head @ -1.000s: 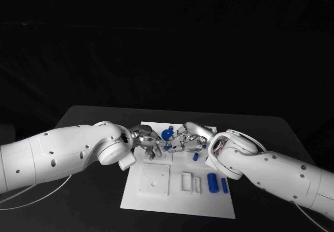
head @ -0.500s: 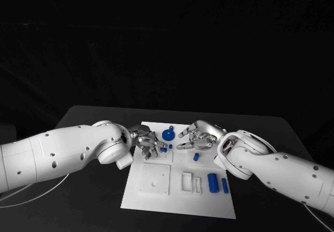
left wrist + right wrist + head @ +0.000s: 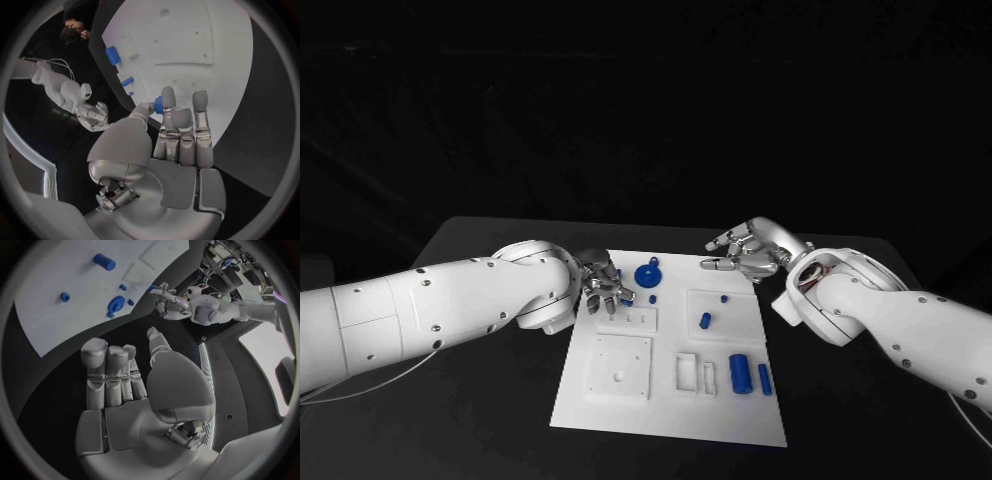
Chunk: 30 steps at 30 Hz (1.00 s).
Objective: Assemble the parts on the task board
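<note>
In view of the head camera, left fingers (image 3: 167,107) pinch a blue part (image 3: 159,104).

The left hand (image 3: 602,287) pinches between thumb and fingertip, while the right hand (image 3: 750,250) hangs empty, fingers loosely apart.

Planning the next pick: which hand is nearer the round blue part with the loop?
Left. The left hand sits just beside the round blue part; the right hand is farther off, past the board's edge.
</note>
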Each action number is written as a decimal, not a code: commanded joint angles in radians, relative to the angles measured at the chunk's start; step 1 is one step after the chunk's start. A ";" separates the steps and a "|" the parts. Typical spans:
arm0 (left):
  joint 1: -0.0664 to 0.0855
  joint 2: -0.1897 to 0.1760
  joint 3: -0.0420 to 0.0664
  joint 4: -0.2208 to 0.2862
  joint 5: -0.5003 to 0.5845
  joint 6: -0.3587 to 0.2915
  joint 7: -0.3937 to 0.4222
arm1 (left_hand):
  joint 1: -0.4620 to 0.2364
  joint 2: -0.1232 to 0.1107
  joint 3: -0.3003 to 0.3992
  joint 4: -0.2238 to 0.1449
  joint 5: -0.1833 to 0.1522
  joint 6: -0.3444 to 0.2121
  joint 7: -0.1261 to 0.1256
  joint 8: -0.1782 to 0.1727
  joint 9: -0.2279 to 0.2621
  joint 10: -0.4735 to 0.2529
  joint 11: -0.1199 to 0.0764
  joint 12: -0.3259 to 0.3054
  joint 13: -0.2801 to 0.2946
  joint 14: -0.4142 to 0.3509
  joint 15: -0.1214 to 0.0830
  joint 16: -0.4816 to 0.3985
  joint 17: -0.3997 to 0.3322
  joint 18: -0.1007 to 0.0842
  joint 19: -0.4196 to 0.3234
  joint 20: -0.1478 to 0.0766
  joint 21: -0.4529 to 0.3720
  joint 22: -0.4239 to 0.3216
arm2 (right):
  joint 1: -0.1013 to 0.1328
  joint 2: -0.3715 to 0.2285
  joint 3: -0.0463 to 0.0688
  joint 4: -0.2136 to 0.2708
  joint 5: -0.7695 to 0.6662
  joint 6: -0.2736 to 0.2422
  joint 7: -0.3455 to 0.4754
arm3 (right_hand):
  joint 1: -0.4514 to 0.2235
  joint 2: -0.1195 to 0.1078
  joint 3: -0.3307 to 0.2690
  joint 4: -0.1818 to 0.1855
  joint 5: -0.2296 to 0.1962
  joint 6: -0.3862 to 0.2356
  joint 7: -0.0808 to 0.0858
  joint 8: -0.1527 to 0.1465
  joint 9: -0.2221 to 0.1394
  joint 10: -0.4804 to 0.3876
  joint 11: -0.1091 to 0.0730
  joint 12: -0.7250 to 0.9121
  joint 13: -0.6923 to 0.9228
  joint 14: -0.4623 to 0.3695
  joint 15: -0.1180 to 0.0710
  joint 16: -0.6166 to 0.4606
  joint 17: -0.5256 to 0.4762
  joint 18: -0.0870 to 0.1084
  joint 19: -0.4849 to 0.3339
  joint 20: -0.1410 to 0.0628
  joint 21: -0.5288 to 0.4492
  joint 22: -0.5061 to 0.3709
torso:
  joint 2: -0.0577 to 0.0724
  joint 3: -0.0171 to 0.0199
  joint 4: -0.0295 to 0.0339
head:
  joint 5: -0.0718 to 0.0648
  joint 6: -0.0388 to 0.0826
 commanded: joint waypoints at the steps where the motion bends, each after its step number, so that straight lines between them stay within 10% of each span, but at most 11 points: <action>1: 0.000 0.019 0.001 -0.008 -0.154 -0.017 -0.102 | 0.009 0.004 0.112 -0.119 0.005 0.065 -0.055 -0.006 -0.006 0.031 -0.021 0.007 -0.001 0.009 -0.002 -0.004 0.002 -0.011 0.005 -0.001 0.006 0.020 | 0.006 -0.002 0.007 -0.010 0.046 -0.032 0.020 | 0.003 0.011 -0.007 -0.001 0.013 0.006 0.000 -0.003 -0.001 -0.002 -0.002 0.004 -0.002 -0.005 -0.001 -0.001 0.000 0.009 0.034 0.006 -0.005 0.090 | -0.001 0.0024 -0.0014 | 0.005 -0.006; 11: -0.009 0.061 0.001 -0.032 -0.215 -0.007 -0.157 | 0.002 0.001 0.116 -0.125 0.032 0.069 -0.056 -0.005 -0.009 0.031 -0.022 0.013 -0.003 0.012 -0.003 -0.004 0.008 -0.010 0.006 -0.002 0.010 0.021 | 0.036 0.004 0.018 -0.052 -0.020 -0.050 0.028 | 0.012 0.013 0.001 -0.009 0.023 0.009 0.000 -0.003 -0.002 -0.011 -0.003 -0.018 -0.026 -0.010 0.000 -0.022 -0.019 0.011 0.030 0.007 -0.033 0.083 | -0.003 0.0050 0.0029 | 0.016 -0.017; 15: -0.018 0.073 0.001 -0.039 -0.241 -0.002 -0.161 | 0.002 0.001 0.117 -0.126 0.033 0.070 -0.056 -0.005 -0.009 0.031 -0.022 0.013 -0.003 0.012 -0.003 -0.004 0.008 -0.010 0.006 -0.002 0.011 0.021 | 0.048 0.017 0.019 -0.081 0.008 -0.070 0.052 | 0.023 0.030 0.000 -0.034 0.019 0.001 0.001 -0.004 -0.002 0.000 -0.003 -0.171 -0.203 -0.042 0.005 -0.231 -0.173 0.030 -0.029 0.017 -0.502 -0.110 | -0.004 0.0065 0.0022 | 0.015 -0.020; 21: -0.032 0.088 0.001 -0.047 -0.256 0.017 -0.167 | -0.001 0.000 0.118 -0.129 0.035 0.071 -0.057 -0.005 -0.010 0.031 -0.022 0.016 -0.003 0.014 -0.003 -0.005 0.010 -0.010 0.006 -0.002 0.013 0.021 | 0.065 0.045 0.019 -0.130 0.107 -0.101 0.086 | 0.040 0.062 0.066 -0.077 -0.078 0.007 0.014 -0.005 -0.002 0.040 0.019 -0.476 -0.590 -0.091 0.042 -0.506 -0.395 0.005 -0.068 0.051 -0.712 -0.470 | -0.005 0.0082 0.0036 | 0.012 -0.025; 24: -0.037 0.093 0.001 -0.049 -0.243 0.028 -0.170 | -0.002 0.000 0.120 -0.133 0.040 0.072 -0.056 -0.005 -0.012 0.031 -0.022 0.017 -0.004 0.014 -0.004 -0.005 0.011 -0.010 0.006 -0.003 0.014 0.021 | 0.072 0.061 0.019 -0.157 0.138 -0.102 0.097 | 0.105 0.096 0.215 -0.149 -0.163 0.013 0.031 -0.007 -0.004 0.017 0.050 -0.639 -0.750 -0.166 0.087 -0.707 -0.534 0.005 -0.230 0.087 -0.708 -0.631 | -0.005 0.0079 0.0040 | 0.011 -0.027; 26: -0.040 0.095 0.001 -0.050 -0.235 0.031 -0.171 | -0.004 -0.001 0.123 -0.138 0.045 0.072 -0.056 -0.005 -0.015 0.031 -0.022 0.016 -0.006 0.014 -0.003 -0.005 0.013 -0.009 0.004 -0.003 0.016 0.021 | 0.078 0.071 0.019 -0.172 0.163 -0.097 0.105 | 0.078 0.068 0.380 -0.201 -0.156 0.014 0.041 -0.005 -0.003 0.003 0.087 -0.754 -0.872 -0.185 0.123 -0.859 -0.664 0.016 -0.322 0.131 -0.715 -0.774 | -0.005 0.0073 0.0032 | 0.012 -0.028; 29: -0.043 0.097 0.001 -0.050 -0.230 0.032 -0.172 | -0.004 -0.001 0.123 -0.138 0.045 0.072 -0.056 -0.005 -0.015 0.031 -0.022 0.016 -0.006 0.014 -0.003 -0.005 0.013 -0.009 0.004 -0.003 0.016 0.021 | 0.082 0.081 0.019 -0.184 0.182 -0.091 0.113 | -0.037 -0.005 0.645 -0.241 -0.157 0.023 0.044 -0.003 -0.002 0.041 0.095 -0.850 -0.887 -0.149 0.136 -0.903 -0.835 0.048 -0.300 0.165 -0.704 -0.963 | -0.005 0.0074 0.0044 | 0.013 -0.030; 30: -0.044 0.098 0.001 -0.050 -0.228 0.032 -0.172 | -0.006 -0.001 0.123 -0.138 0.044 0.073 -0.056 -0.005 -0.016 0.031 -0.022 0.019 -0.005 0.015 -0.004 -0.005 0.014 -0.009 0.005 -0.003 0.017 0.021 | 0.084 0.084 0.019 -0.188 0.188 -0.089 0.116 | -0.026 0.001 0.648 -0.240 -0.155 0.021 0.046 -0.005 -0.003 0.027 0.102 -0.853 -0.887 -0.177 0.144 -0.897 -0.862 0.041 -0.324 0.167 -0.706 -0.992 | -0.005 0.0066 0.0050 | 0.012 -0.030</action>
